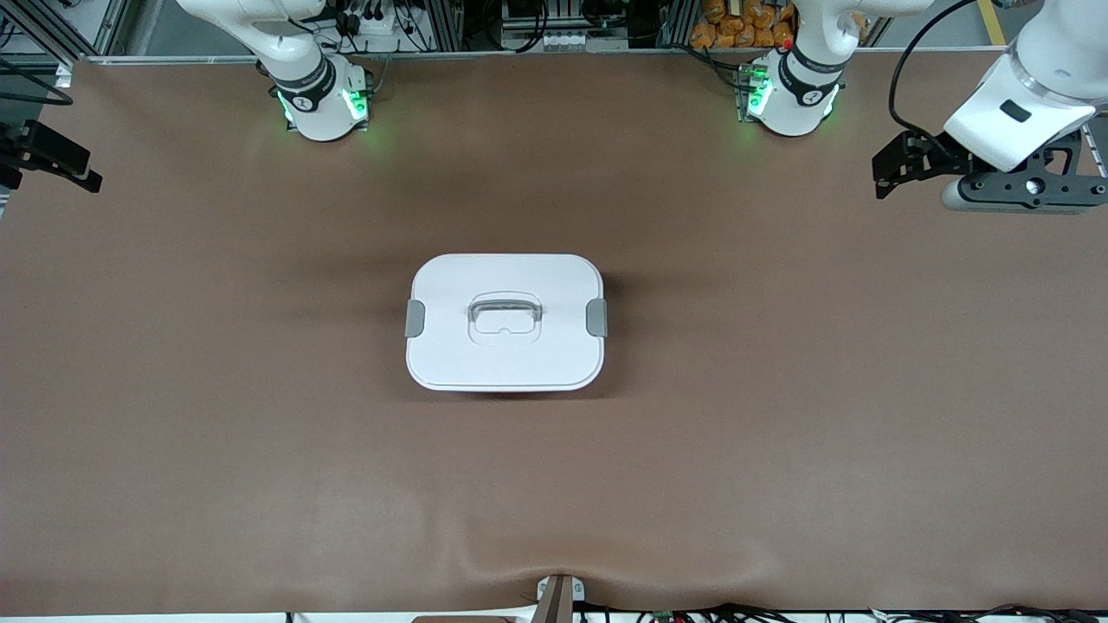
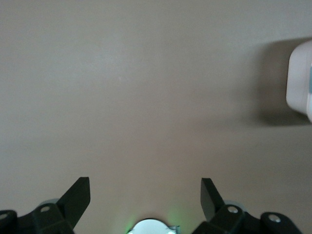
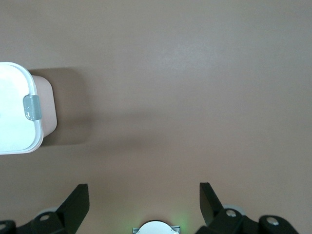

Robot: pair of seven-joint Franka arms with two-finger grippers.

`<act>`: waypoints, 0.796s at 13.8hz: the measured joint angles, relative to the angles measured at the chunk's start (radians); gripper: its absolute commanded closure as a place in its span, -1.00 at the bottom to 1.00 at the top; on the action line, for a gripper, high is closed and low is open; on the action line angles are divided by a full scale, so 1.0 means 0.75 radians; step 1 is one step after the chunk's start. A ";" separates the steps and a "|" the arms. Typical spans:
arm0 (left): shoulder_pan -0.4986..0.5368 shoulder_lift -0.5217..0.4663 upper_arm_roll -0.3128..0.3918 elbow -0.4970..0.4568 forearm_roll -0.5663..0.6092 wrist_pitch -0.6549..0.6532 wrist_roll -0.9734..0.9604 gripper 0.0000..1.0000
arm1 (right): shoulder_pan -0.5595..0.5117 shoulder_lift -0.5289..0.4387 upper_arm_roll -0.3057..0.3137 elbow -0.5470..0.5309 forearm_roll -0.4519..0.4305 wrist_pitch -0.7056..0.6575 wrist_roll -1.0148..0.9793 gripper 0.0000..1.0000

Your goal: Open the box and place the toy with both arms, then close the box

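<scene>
- Desk (image 1: 260, 450): brown matte surface; racks and cables along the edge by the arm bases.
- Box (image 1: 505, 322): lid on, mid-desk, between the tools and well apart from both.
- Left tool (image 2: 146, 200): fingers spread wide, empty, over bare desk.
- Right tool (image 3: 144, 201): likewise wide, empty.

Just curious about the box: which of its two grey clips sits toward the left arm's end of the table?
The clip on the box lid's edge toward the left arm's end. The other clip faces the right arm's end.
</scene>
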 measured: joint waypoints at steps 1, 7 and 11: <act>0.008 0.000 -0.001 0.000 0.000 -0.001 0.017 -1.00 | 0.000 0.000 0.000 0.000 0.000 0.000 0.000 -1.00; 0.012 0.000 -0.013 -0.007 -0.004 -0.001 -0.014 -1.00 | 0.000 0.000 -0.001 0.000 0.000 0.000 0.000 -1.00; 0.040 0.000 -0.023 -0.012 -0.042 -0.001 -0.068 -1.00 | 0.000 0.000 -0.001 0.000 0.000 0.000 0.000 -1.00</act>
